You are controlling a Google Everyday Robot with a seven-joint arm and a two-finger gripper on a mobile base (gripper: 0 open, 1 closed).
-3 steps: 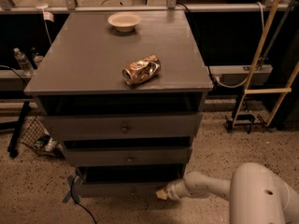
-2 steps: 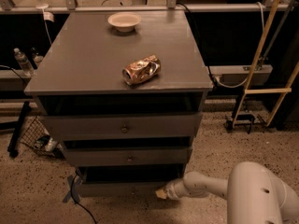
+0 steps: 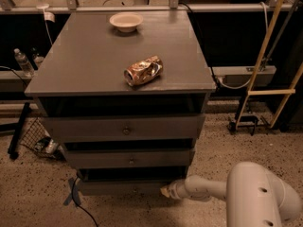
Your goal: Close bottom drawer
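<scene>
The arm had visibly shifted since the earlier frame. Low in the cabinet (image 3: 94, 65), the bottom drawer (image 3: 123, 187) sat seemingly a little proud, its long front running left to right. At that front's right end, touching or just beside it, was the gripper (image 3: 165, 191); clenched or released, I could not tell. The closing push would likely run inward, across that axis.
</scene>
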